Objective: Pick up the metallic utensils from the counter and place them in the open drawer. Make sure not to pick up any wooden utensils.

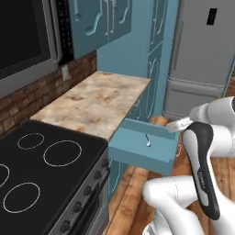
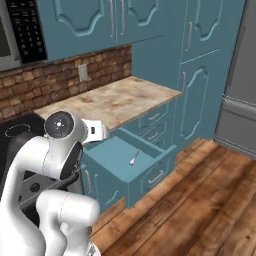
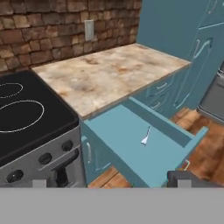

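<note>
I see the small silver fork-like utensil (image 3: 145, 137) already lying inside the shallow teal-blue open drawer (image 3: 131, 162); the beige marble counter (image 3: 109, 74) behind that drawer looks bare; my gripper (image 3: 118, 178) hangs spread, empty; I'd scan for the knife before reaching.

We've got open air over the open drawer (image 3: 131, 144): top uncovered, only a small silver utensil (image 3: 145, 138) lying mid-floor, bare floor all round it. Desk (image 1: 92, 98) slab bare, free to sweep over. Limits: drawer walls on all sides, brick wall (image 3: 52, 30) behind the desk, upper cabinets (image 1: 98, 20) overhanging, tall cabinet (image 2: 200, 75) closing the right end, stove (image 3: 26, 113) flush on the left
</note>
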Controlling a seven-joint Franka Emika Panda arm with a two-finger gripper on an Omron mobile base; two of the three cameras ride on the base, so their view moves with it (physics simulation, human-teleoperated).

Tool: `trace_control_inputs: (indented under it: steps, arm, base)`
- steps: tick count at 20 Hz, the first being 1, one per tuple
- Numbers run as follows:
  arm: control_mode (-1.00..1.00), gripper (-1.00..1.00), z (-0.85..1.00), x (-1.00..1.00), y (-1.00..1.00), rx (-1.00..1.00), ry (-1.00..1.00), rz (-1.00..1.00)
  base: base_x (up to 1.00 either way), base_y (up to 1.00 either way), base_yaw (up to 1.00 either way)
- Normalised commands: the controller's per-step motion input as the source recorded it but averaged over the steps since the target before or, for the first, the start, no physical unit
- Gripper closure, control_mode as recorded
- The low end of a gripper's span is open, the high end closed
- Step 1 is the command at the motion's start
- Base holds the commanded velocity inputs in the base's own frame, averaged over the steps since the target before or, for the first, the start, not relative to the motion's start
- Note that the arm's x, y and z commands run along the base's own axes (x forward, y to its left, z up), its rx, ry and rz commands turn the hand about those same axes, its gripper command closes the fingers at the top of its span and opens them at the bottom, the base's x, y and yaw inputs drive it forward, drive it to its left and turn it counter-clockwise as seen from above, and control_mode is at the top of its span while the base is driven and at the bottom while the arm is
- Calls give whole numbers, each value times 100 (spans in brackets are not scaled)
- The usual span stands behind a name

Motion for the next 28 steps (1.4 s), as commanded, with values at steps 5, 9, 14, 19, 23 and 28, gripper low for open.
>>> trace_control_inputs:
  steps: [5, 9, 14, 19, 23, 28]
  arm:
    - [100, -100, 0, 0, 0, 0, 0, 0]
    - [100, -100, 0, 0, 0, 0, 0, 0]
    - [100, -100, 0, 0, 0, 0, 0, 0]
    - [100, -100, 0, 0, 0, 0, 0, 0]
    - [100, -100, 0, 0, 0, 0, 0, 0]
    - [100, -100, 0, 0, 0, 0, 0, 0]
  base:
    - [-100, -64, 0]
    - [-100, -66, 0]
    - [-100, -33, 3]
    - [-100, 6, 38]
    - [-84, 0, 68]
    - [-88, 2, 67]
